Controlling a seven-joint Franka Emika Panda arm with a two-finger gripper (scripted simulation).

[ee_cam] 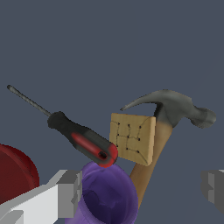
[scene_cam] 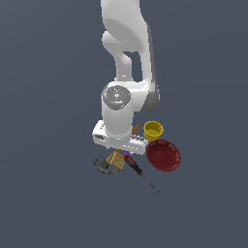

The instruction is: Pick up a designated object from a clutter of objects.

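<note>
Two fingers [ee_cam: 70,193] spread wide, holding nothing. Sitting over cup [ee_cam: 107,194], block [ee_cam: 132,138] just beyond, leaning on hammer [ee_cam: 168,118]. Needs shift forward to straddle block.

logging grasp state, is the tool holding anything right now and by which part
Nothing is held. The tool is open, its fingers wide apart above the purple cup, not touching the tan block.

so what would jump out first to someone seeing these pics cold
The big white arm fills the middle of the exterior view, hanging low over a small cluster of things. To that view's right of it, the yellow cup and dark red bowl are the brightest spots. In the wrist view, the tan block leans against the hammer, beside the red-and-black screwdriver, with the open gripper above the purple cup.
</note>
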